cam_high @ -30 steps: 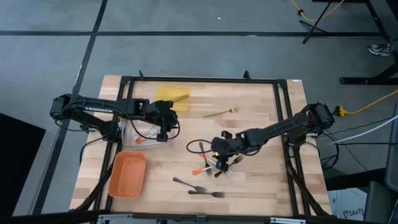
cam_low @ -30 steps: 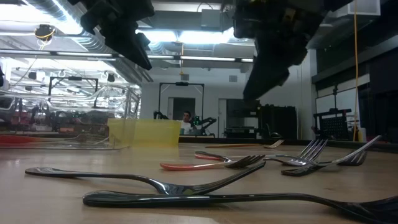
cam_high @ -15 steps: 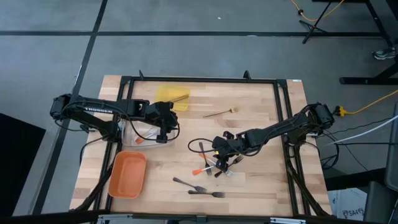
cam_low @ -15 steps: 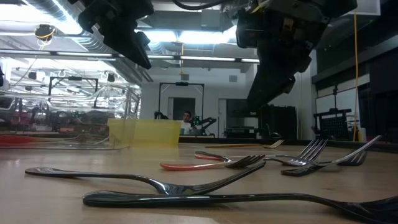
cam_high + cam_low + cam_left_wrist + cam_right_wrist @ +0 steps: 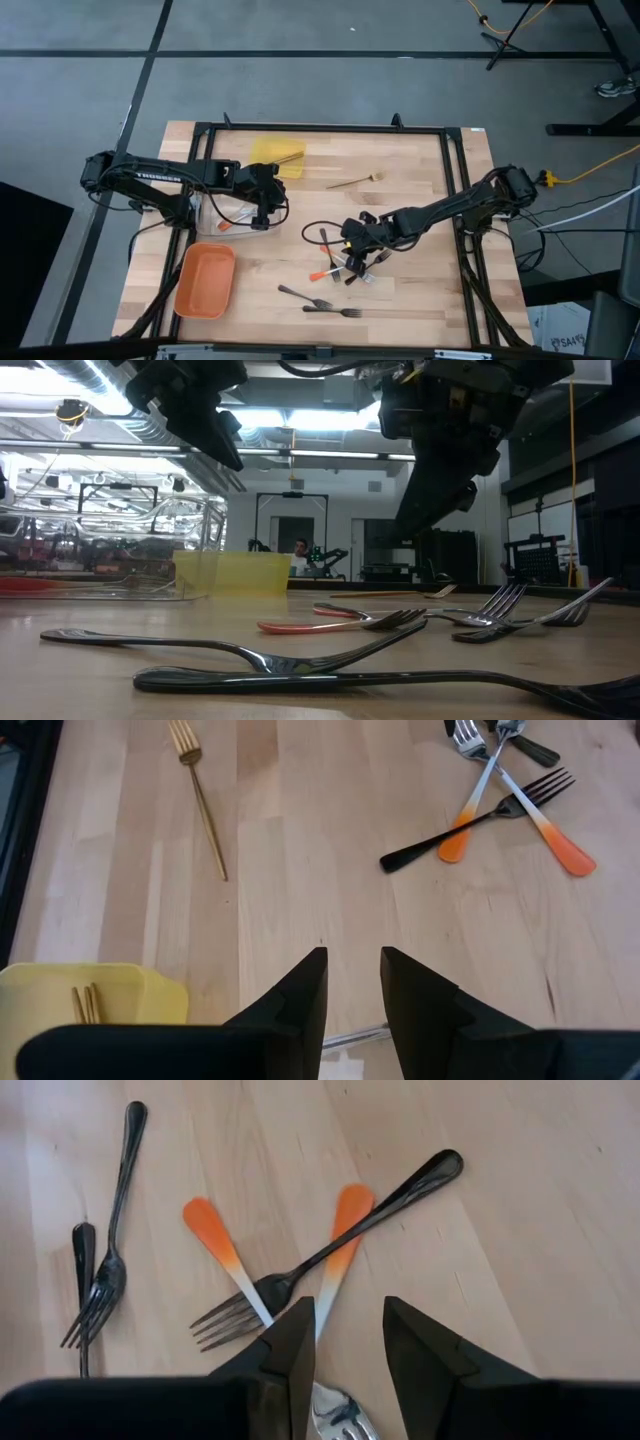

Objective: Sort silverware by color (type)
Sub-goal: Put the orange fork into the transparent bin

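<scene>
Silverware [image 5: 345,262] unmoved beneath steady right pincer [image 5: 352,256]

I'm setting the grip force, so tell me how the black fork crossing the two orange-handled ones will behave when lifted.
The black fork is thin and looks rigid, so it probably stays stiff and weighs little. Its glossy surface may be slippery between the right end effector fingers. It lies across an orange-handled utensil, so lifting it will likely nudge that one.

Orange-tipped silver utensils [image 5: 335,1240], black forks [image 5: 110,1270]
</scene>
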Tool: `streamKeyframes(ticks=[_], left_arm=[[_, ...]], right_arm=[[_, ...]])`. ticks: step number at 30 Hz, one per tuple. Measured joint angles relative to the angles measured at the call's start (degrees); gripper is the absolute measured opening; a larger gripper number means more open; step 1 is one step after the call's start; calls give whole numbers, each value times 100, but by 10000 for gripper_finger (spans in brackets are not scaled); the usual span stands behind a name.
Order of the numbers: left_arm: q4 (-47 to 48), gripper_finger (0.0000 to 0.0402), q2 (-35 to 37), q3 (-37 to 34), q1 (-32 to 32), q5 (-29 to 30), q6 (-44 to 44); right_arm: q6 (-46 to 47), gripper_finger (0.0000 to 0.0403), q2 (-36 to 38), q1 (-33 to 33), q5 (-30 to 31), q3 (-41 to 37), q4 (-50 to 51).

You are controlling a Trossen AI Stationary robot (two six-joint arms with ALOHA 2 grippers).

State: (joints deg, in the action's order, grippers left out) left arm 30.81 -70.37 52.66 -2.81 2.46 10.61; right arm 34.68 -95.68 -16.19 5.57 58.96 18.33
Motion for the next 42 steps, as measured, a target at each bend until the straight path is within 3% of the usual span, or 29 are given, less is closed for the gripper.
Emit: streamKeyframes(ticks=[8, 17, 42], left_arm=[[-59, 90, 0, 2, 0, 0, 2], [-56, 90, 0, 2, 0, 0, 4], [-98, 90, 0, 2, 0, 0, 4]], right_arm=[[2, 111, -542, -7, -70, -4, -466], [1, 111, -931, -8, -623, -4, -596], [96, 111, -1270, -7, -655, 17, -680]])
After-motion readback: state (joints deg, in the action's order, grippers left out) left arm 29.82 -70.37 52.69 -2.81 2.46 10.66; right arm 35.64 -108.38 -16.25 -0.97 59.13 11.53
